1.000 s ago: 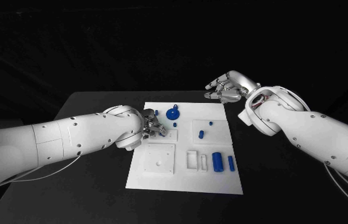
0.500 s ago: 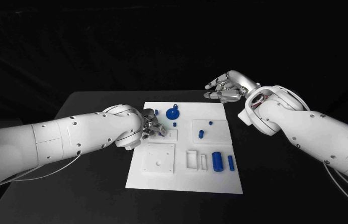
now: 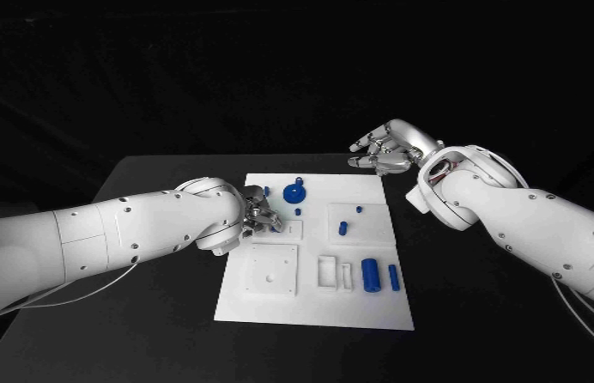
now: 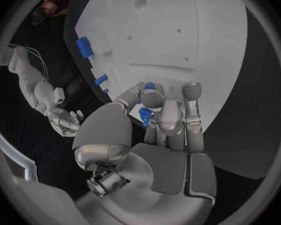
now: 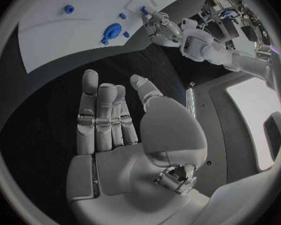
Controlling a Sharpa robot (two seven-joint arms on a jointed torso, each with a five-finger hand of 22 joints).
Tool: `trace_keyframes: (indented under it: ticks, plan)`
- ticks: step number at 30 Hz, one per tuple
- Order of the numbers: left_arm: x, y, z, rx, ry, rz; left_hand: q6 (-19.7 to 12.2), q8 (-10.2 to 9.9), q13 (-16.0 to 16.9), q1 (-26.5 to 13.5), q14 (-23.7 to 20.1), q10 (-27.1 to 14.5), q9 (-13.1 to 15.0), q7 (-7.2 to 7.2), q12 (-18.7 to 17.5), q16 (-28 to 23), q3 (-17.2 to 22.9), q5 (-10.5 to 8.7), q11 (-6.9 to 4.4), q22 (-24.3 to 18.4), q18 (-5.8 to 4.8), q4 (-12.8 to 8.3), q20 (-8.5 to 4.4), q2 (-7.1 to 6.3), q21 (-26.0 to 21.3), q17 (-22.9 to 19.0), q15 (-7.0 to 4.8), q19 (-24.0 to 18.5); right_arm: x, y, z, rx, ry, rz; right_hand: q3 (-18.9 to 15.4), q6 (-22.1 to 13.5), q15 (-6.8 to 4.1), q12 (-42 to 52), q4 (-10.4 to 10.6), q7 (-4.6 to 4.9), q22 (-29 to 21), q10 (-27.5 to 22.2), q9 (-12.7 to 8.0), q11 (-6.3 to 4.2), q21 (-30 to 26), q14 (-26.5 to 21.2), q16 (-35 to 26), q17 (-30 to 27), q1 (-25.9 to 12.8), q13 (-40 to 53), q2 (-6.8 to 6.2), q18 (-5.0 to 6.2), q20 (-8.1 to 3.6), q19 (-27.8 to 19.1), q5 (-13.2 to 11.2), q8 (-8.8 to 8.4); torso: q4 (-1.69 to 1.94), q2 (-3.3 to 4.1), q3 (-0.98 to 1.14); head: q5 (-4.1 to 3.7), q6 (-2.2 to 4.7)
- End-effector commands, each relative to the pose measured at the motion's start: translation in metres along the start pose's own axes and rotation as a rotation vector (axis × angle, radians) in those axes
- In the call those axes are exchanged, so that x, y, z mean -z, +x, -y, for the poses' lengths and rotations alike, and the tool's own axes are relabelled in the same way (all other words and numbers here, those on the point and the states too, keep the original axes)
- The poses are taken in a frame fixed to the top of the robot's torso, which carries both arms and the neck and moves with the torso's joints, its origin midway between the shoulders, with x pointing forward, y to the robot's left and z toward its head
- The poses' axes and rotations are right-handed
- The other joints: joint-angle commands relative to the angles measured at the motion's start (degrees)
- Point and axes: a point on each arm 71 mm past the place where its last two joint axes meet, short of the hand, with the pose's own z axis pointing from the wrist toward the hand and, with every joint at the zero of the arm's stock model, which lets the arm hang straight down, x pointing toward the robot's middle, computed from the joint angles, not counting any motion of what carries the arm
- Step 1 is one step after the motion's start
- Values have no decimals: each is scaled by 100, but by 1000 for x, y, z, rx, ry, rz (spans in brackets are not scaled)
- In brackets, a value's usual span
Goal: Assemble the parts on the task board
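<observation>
- Left hand (image 3: 257,214): it is over the left edge of the task board (image 3: 279,310), fingers curled down. In the left wrist view the fingertips (image 4: 151,99) close round a small blue part (image 4: 145,116), pinched against the thumb; a second bit of blue shows at the fingertips, and I cannot tell whether it is the same piece.
- Right hand (image 3: 390,149): it hangs off the board, above the black table (image 3: 161,177) beyond the board's far right corner. Its fingers are partly curled and close together, and the palm is bare in the right wrist view (image 5: 125,135). It holds nothing.
- Other parts on the board: a round blue piece (image 3: 294,195) near the far edge, two small blue pegs (image 3: 345,227) in the middle right, and a large blue cylinder (image 3: 370,274) with a thinner blue cylinder (image 3: 395,278) beside it in the near right.
- Step in hand, as judged: seating the pinched part in a recess at the board's left side. The target hole is hidden under the hand.
- Advice: keep the pinch firm and the part upright; lower it straight; release only once it bottoms out.
- Risk: a tilted part may jam or skid off the board's edge.
- Progress, as judged: early, since most parts lie loose.
</observation>
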Motion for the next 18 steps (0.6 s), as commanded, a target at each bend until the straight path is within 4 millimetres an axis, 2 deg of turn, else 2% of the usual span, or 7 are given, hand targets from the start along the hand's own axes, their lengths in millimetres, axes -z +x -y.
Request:
trace_keyframes:
  ticks: [1, 4, 6, 12, 18]
  plan:
    - [-1, 8, -3, -36, -19, -55, 956, 51, 12, 39, -2, 248, 1326, -661, -3, -4, 18, 9, -52, 189, 112, 2, 33, 134, 6, 12, 17, -28, 0, 1, -1, 8, -5, -10, 22, -35, 14, -5, -26, 4, 7, -35, -7, -1, -28, -36, 2, -6, -39, -8, -32, 22, 28, 3, 30, -30, 3, 0, 0, -2, -3]
    - [-1, 9, -2, -37, -19, -55, 1003, 7, -1, 29, -2, 246, 1139, -660, -8, 2, 7, -3, -53, 187, 128, -10, 48, 143, 18, 12, 19, -36, 0, 1, -1, 8, -5, -11, 27, -35, 14, -4, -29, 4, 8, -33, -7, -1, -28, -36, 3, -6, -43, -8, -34, 23, 27, 4, 41, -30, 0, 0, 0, 2, 6]
    - [-1, 8, -2, -37, -18, -54, 995, 64, -6, 32, -1, 246, 1023, -658, -5, 4, -14, -8, -53, 187, 143, -20, 58, 149, 23, 9, 22, -37, 0, 1, -1, 8, -5, -11, 32, -35, 13, -4, -31, 4, 10, -33, -7, -1, -28, -37, 2, -7, -44, -8, -33, 23, 27, 4, 53, -30, -3, 0, -1, 4, 7]
    - [-1, 8, -2, -37, -18, -50, 989, 85, -3, 26, 0, 247, 1001, -662, 1, 9, -17, -33, -52, 188, 140, -10, 59, 163, 31, 15, 23, -35, 0, 1, -1, 8, -5, -11, 38, -33, 14, -5, -35, 3, 11, -35, -7, -1, -28, -37, 3, -8, -48, -9, -33, 23, 27, 3, 66, -30, -2, 0, 2, 1, 7]
    - [-3, 7, 0, -34, -17, -39, 989, 105, -8, 9, 1, 247, 967, -664, 4, 9, -42, -211, -52, 191, 141, 44, 63, 225, 44, 11, 24, -30, -1, 1, -2, 6, -11, -6, 62, -15, 9, 0, -48, -2, 18, -28, -7, -7, -25, -30, 9, -6, -52, -8, -34, 25, 24, 10, 108, -29, 0, 1, 3, 1, 12]
